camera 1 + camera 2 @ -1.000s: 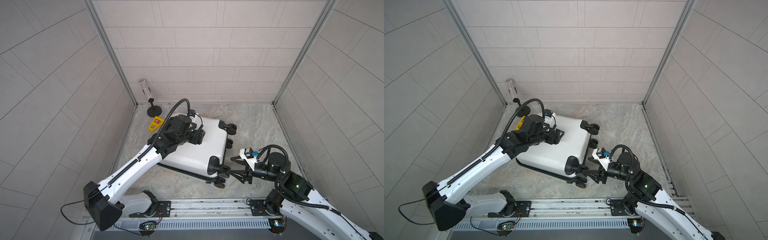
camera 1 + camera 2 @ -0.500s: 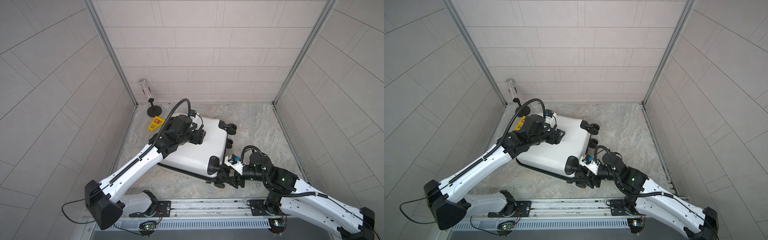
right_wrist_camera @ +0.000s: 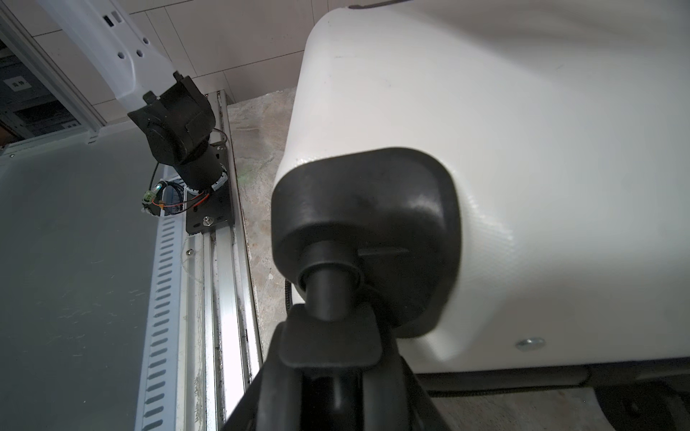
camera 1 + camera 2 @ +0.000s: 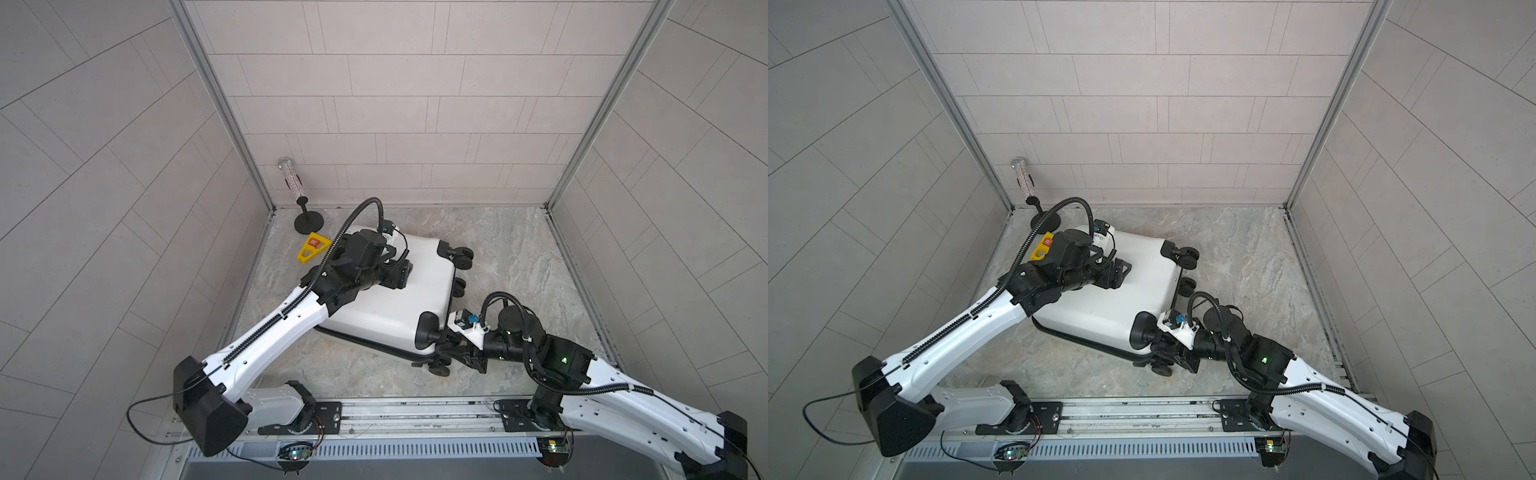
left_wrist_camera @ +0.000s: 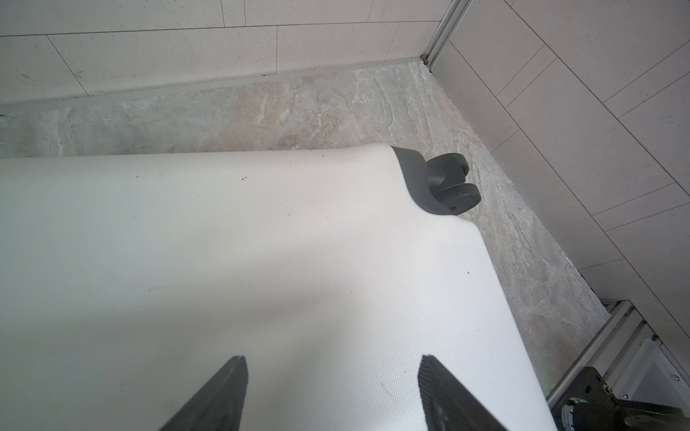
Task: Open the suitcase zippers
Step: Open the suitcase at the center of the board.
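The suitcase [image 4: 386,307] lies flat on the stone floor [image 4: 519,257], broad white shell facing up and its wheels pointing to the robot's right. It is closed. In both top views the zippers [image 4: 365,347] show as a thin black band along the case's near lower edge. From where I stand I can't make out the pulls.

The left arm reaches across the case from the near left. The left gripper [image 4: 401,274] is low over the middle of the shell, its two fingers [image 5: 224,392] spread wide with only white shell between them. They hold nothing. The left wrist view shows the shell running away to a far corner, where one black wheel [image 5: 451,186] sticks out.

The right arm comes in low from the near right. The right gripper [image 4: 451,353] is at the case's near wheel corner. Its wrist view shows its fingers [image 3: 261,392] closed in on the caster [image 3: 325,291], one against each side of its black fork, just below the rounded black housing set into the shell.

Near the back left corner, clear of the case, stand a slim glittery tube on a black stand [image 4: 296,187] and a small yellow tag [image 4: 312,247].
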### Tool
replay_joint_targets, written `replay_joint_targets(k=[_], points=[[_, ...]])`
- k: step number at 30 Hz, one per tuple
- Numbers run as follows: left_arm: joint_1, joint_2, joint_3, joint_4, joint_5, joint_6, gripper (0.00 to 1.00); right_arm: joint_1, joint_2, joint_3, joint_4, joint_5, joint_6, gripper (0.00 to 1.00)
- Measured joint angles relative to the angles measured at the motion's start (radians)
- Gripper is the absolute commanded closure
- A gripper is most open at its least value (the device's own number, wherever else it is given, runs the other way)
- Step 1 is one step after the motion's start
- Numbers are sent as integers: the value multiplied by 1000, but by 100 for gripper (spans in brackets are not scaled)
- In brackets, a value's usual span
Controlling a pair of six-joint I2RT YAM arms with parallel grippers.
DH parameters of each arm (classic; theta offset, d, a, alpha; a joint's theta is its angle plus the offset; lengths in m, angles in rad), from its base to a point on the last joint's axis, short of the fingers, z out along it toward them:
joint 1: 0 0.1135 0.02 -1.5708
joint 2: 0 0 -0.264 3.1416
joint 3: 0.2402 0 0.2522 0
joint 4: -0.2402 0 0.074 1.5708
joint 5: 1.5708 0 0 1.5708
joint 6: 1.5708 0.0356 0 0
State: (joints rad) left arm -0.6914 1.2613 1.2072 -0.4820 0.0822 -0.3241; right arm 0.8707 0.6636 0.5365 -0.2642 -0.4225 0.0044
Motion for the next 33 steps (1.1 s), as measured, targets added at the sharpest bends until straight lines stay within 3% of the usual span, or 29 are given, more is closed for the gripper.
replay_joint_targets(k=[7, 13, 21, 26, 33], points=[[0, -3, 60, -52, -34, 24, 23, 11, -47, 19, -20, 66, 43, 89], [0, -46, 109, -80, -74, 72, 23, 21, -21, 163, -52, 142, 90, 100], [0, -137, 133, -99, -83, 171, 24, 13, 59, 373, -61, 382, 182, 100], [0, -206, 119, -106, -32, 274, 25, -21, 137, 479, -53, 506, 230, 100], [0, -256, 38, -114, 122, 446, 28, -112, 197, 572, -46, 534, 314, 100]])
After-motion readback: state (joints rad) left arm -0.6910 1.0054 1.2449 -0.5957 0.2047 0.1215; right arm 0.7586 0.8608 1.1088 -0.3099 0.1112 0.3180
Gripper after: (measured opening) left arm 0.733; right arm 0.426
